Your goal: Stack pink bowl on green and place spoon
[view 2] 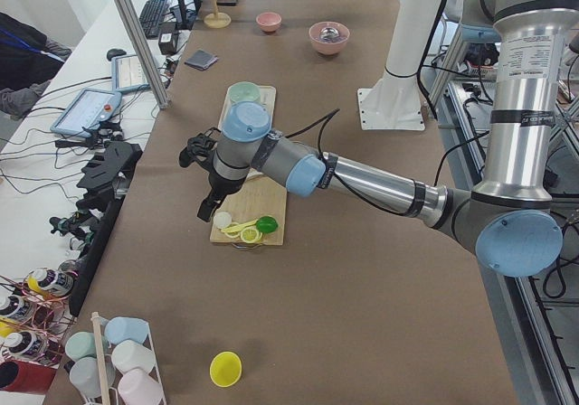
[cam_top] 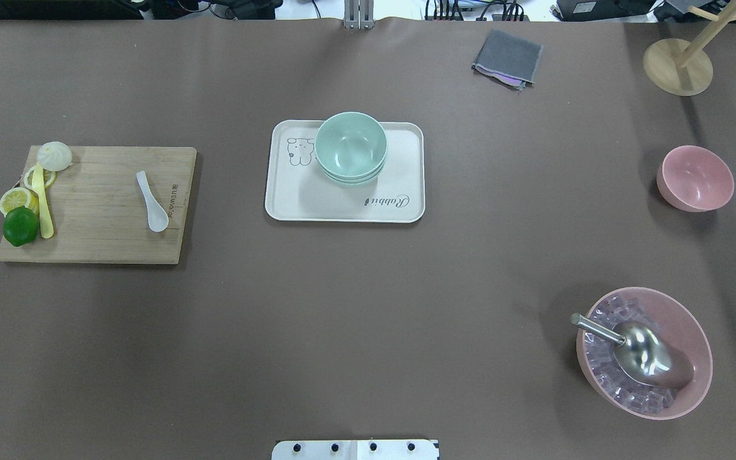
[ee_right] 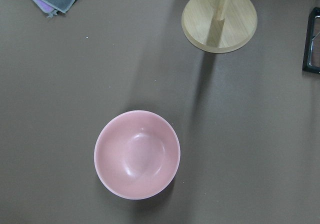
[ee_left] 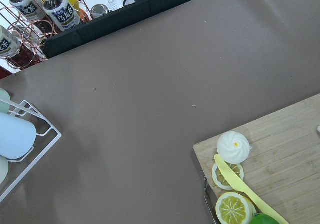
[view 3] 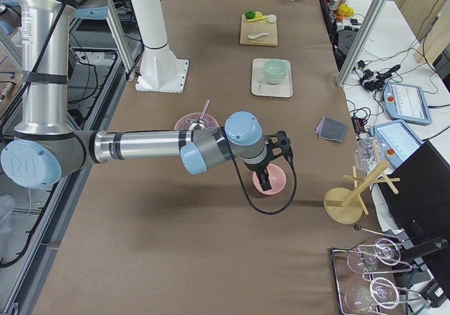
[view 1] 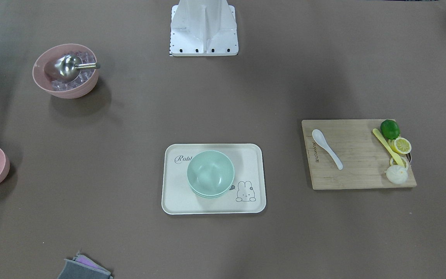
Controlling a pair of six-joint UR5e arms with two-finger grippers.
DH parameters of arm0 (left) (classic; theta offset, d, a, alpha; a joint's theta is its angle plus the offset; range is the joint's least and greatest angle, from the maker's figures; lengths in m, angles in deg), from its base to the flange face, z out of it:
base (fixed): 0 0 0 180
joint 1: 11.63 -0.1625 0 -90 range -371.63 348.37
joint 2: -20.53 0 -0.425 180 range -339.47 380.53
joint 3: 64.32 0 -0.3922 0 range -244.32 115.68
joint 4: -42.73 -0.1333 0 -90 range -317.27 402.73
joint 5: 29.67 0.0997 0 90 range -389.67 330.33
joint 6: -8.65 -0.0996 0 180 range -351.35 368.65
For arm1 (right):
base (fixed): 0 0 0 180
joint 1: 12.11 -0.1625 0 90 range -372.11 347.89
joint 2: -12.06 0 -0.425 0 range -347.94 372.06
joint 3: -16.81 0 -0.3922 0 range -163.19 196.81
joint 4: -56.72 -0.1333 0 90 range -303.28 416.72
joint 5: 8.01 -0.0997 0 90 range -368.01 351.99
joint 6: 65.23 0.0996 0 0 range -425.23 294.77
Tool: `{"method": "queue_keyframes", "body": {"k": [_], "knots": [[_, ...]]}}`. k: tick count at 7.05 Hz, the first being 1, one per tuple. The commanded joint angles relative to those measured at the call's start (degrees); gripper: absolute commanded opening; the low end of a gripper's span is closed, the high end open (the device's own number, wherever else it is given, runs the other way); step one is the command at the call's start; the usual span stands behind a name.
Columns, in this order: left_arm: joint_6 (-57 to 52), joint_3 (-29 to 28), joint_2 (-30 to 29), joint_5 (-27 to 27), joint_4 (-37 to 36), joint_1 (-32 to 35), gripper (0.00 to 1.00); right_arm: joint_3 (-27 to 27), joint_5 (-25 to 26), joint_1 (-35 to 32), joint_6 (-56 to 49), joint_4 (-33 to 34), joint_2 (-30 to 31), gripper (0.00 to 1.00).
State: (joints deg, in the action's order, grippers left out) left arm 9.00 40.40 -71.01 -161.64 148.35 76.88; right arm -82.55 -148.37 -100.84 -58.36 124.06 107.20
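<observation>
Pink bowl (ee_right: 137,154): empty, beneath right gripper (view 3: 264,174).
Green bowls (cam_top: 350,145): stacked on tray (cam_top: 406,204).
Spoon (cam_top: 153,201): on cutting board (cam_top: 99,236).
Left gripper (view 2: 208,208), right gripper: opening cannot be told.

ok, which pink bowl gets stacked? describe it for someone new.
On the table's right side, seen from overhead, find the round wooden stand at the far corner. Just nearer than it sits the small pink bowl. Unlike the larger pink bowl holding ice cubes and a metal scoop, it is empty.

Opposed overhead views sharing green bowl (view 1: 210,170)
</observation>
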Motion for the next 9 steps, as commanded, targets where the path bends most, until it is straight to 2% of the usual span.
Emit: {"method": "queue_keyframes", "body": {"k": [1, 2, 3, 4, 6, 8, 9], "knots": [[-0.3, -0.1, -0.4, -0.2, 1.0, -0.2, 0.98, 8.1, 2.9, 4.2, 4.5, -3.0, -3.7, 1.00], [-0.3, 0.1, -0.2, -0.3, 1.2, -0.2, 0.98, 12.7, 5.3, 7.2, 9.9, -7.0, -6.2, 1.00], [-0.2, 0.1, -0.1, -0.3, 1.2, -0.3, 0.98, 18.6, 7.4, 9.5, 11.3, -14.2, -6.7, 0.99], [-0.3, 0.1, -0.2, -0.3, 1.2, -0.3, 0.98, 23.5, 7.8, 10.7, 13.6, -19.6, -8.3, 0.96], [-0.1, 0.2, -0.2, -0.3, 1.2, -0.3, 0.98, 24.1, 11.6, 15.8, 21.6, -24.8, -9.0, 0.82], [-0.1, 0.1, -0.1, -0.3, 1.2, -0.4, 0.98, 24.6, 13.4, 18.0, 23.9, -25.7, -8.9, 0.65], [0.1, 0.1, -0.1, -0.3, 1.6, -0.4, 0.98, 24.5, 13.2, 18.1, 23.9, -25.7, -8.3, 0.60]]}}
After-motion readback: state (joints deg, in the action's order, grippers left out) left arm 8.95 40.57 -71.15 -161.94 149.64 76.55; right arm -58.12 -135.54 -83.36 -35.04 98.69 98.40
